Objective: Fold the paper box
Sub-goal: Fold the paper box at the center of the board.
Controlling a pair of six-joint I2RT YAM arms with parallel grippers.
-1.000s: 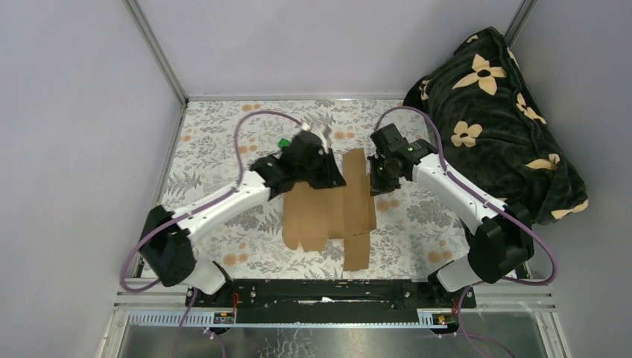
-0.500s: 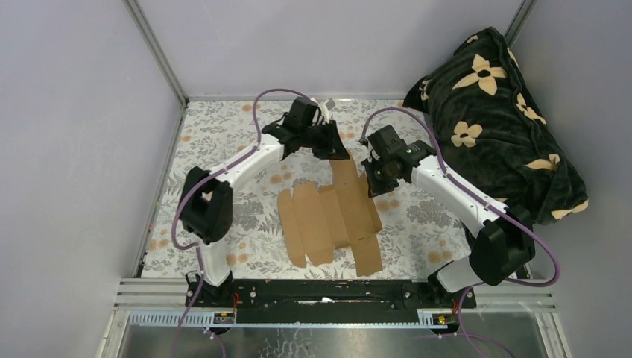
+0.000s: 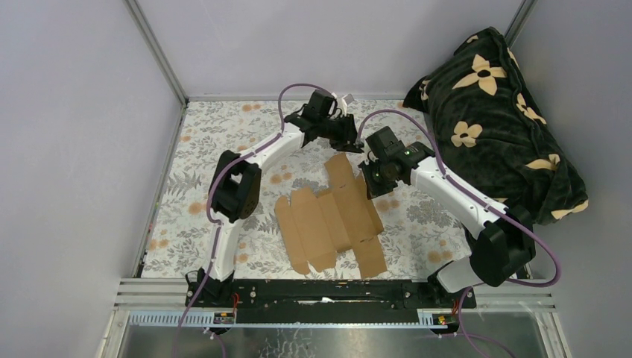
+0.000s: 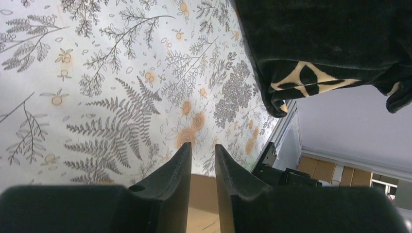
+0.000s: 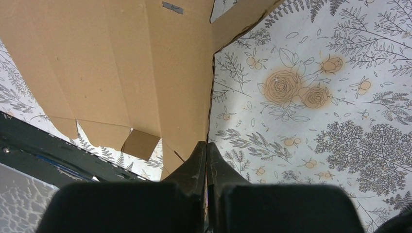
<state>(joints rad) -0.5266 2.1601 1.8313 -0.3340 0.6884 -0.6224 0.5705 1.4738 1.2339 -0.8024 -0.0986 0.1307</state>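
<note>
Paper box (image 3: 332, 220) edge pinched in right gripper (image 5: 206, 145); left gripper (image 4: 203, 150) near far flap.

The box (image 3: 332, 216) is plain brown. The table (image 3: 194, 160) bears grey ferns and orange flowers. The blanket (image 3: 499, 127) is black with cream flowers.

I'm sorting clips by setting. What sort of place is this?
Probably a lab test cell: plain grey panels in metal framing wall it in, the left arm and right arm are bolted to a rail at the near edge, and a flat cardboard sheet lies on the flowered cloth.
</note>
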